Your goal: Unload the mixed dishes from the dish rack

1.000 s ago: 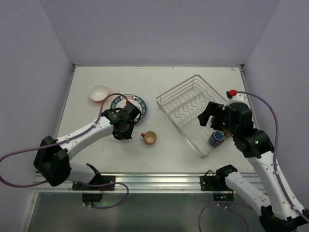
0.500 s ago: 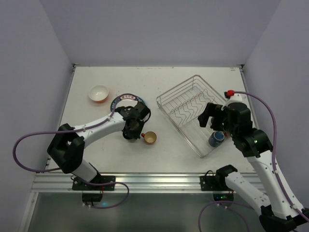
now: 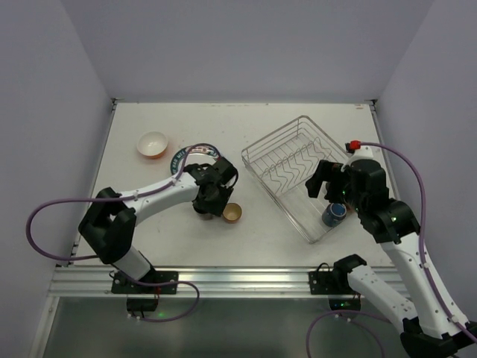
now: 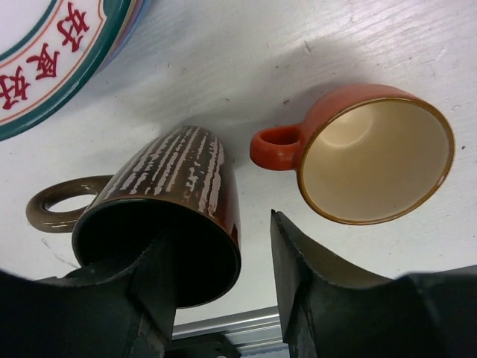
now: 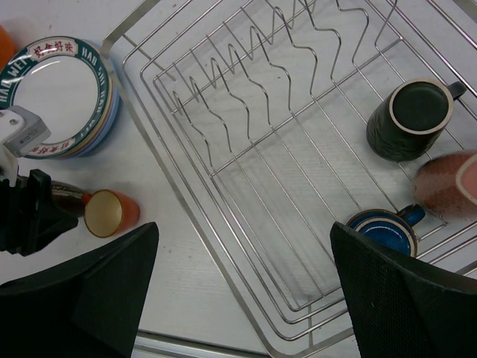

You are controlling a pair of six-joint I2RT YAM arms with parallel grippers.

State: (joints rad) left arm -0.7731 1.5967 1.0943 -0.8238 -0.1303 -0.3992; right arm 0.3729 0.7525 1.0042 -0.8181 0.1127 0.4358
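Brown mug [image 4: 179,175], streaked glossy glaze; orange mug [image 4: 373,160], cream inside

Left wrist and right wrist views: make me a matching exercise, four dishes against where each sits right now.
Things:
1. brown mug
2. orange mug
3. blue mug
4. patterned plate

Places:
A. inside the dish rack
B. top of the plate stack
C. free on the table, handle toward the brown mug
D. rim between the left tool's open fingers

Pairs: 1-D, 2-C, 3-A, 4-B
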